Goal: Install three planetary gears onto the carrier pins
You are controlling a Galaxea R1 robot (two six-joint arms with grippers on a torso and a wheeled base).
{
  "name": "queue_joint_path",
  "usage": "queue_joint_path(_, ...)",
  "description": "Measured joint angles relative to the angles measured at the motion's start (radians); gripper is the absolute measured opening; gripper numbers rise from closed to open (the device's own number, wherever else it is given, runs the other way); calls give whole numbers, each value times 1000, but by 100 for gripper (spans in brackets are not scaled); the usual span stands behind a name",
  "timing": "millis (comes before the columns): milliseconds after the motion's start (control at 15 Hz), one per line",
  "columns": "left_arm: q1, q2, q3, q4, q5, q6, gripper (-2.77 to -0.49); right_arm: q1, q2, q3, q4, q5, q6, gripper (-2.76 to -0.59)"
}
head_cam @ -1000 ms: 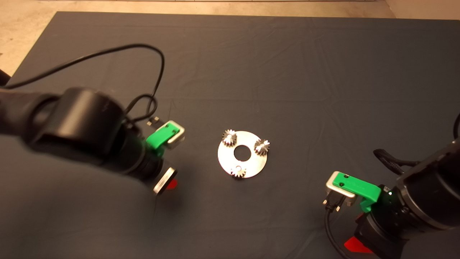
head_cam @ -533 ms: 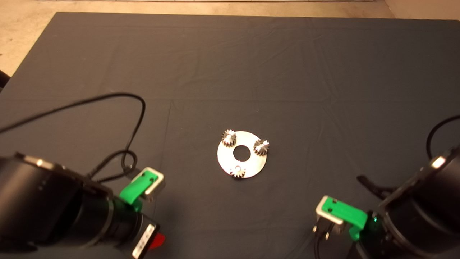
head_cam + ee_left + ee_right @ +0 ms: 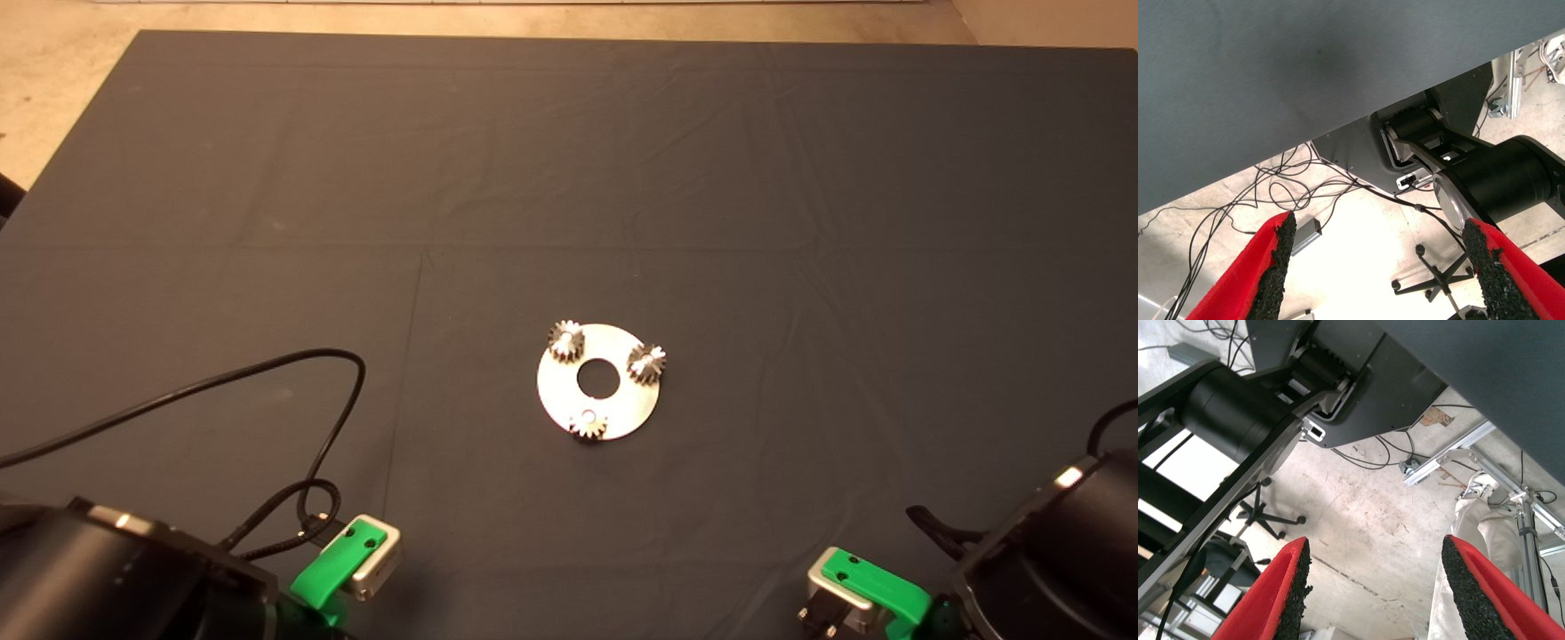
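Silver, shiny flat round metal disc (image 3: 597,380) lies mid-counter with three small toothed grey cogs (image 3: 566,340) seated on its pins; your left gripper (image 3: 1381,267) and right gripper (image 3: 1373,587), fingers spread and empty, hang at the near edge: park clear, touch nothing

No legible text or labels.

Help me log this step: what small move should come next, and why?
Probably none beyond parking: all three planetary gears appear seated on the carrier pins of the disc. The left gripper and right gripper sit open at the mat's near edge, holding nothing.
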Motion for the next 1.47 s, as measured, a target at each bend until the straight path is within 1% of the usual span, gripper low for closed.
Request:
queue_joint_path(67, 0, -3, 0, 3, 1, 0, -152, 0, -8, 1, -12, 0, 0, -191)
queue_joint_path(133, 0, -3, 0, 15, 0, 0, -152, 0, -13, 1, -29, 0, -2, -191)
queue_joint_path(267, 0, -3, 1, 41, 0, -1, -152, 3, -21, 2, -88, 0, -3, -191)
queue_joint_path(333, -1, -3, 2, 53, 0, -1, -152, 11, -23, 2, -114, 0, -3, -191)
queue_joint_path(467, -6, -3, 2, 79, 0, -1, -152, 21, -25, 2, -155, 0, -4, -191)
queue_joint_path(667, -9, -3, 2, 119, 0, -2, -152, 23, -30, 2, -225, 0, -7, -191)
queue_joint_path(733, -9, -2, 2, 139, 0, -3, -152, 20, -31, 2, -253, 0, -8, -191)
queue_joint_path(800, -9, -2, 2, 159, 0, -3, -152, 6, -31, 2, -289, 0, -10, -191)
queue_joint_path(867, -6, -2, 2, 180, 0, -7, -152, -14, -32, 2, -316, 1, -10, -191)
queue_joint_path(933, 6, -1, 2, 204, 0, -17, -152, -37, -39, 2, -342, 3, -11, -191)
queue_joint_path(1000, 27, 1, 2, 226, -1, -22, -152, -58, -49, 3, -368, 2, -10, -191)
queue_joint_path(1067, 53, 4, 2, 254, -1, -29, -152, -73, -57, 3, -388, 2, -10, -191)
queue_joint_path(1133, 77, 4, 2, 272, -1, -38, -151, -89, -64, 3, -411, 2, -10, -191)
queue_joint_path(1200, 94, 4, 2, 285, 0, -46, -151, -98, -70, 3, -426, 2, -10, -191)
queue_joint_path(1333, 110, 4, 2, 304, 0, -53, -151, -107, -78, 3, -443, 2, -10, -191)
queue_joint_path(1467, 118, 4, 2, 316, -1, -57, -151, -112, -84, 3, -453, 1, -10, -191)
